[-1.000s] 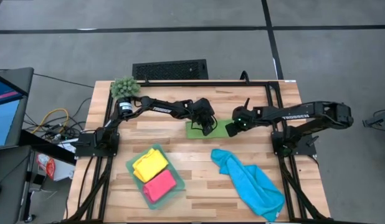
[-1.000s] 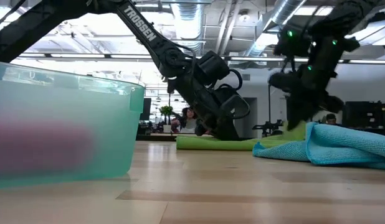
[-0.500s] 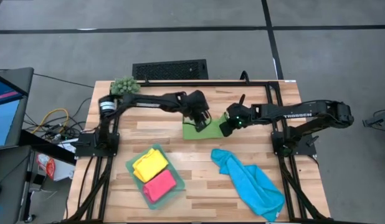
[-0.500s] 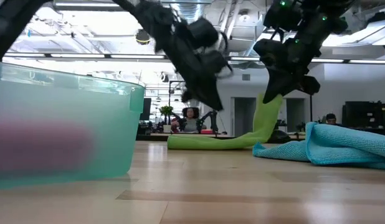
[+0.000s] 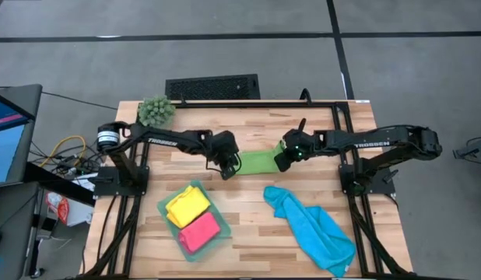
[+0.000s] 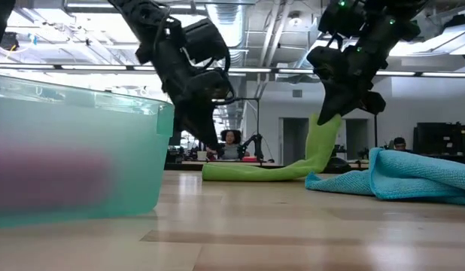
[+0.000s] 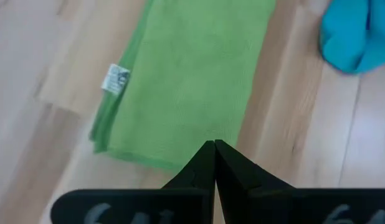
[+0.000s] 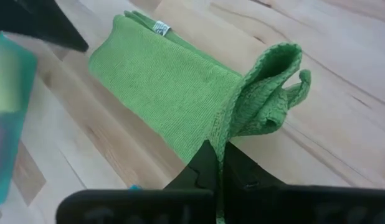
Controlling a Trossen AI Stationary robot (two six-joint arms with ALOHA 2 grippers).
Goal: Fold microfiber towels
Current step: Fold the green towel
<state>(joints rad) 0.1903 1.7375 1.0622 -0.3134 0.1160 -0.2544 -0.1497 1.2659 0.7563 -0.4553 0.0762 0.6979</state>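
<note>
Green towel [image 5: 258, 162] lies folded at centre of the high view, one end lifted; right gripper [image 5: 281, 161] has its jaws clamped on that raised end; left gripper [image 5: 227, 168] hovers at the opposite end, jaws together, holding nothing; yellow towel [image 5: 187, 205] and pink towel [image 5: 199, 231] sit in the tray [image 5: 164, 207], lower left; blue towel [image 5: 314, 229] lies crumpled, lower right.
</note>
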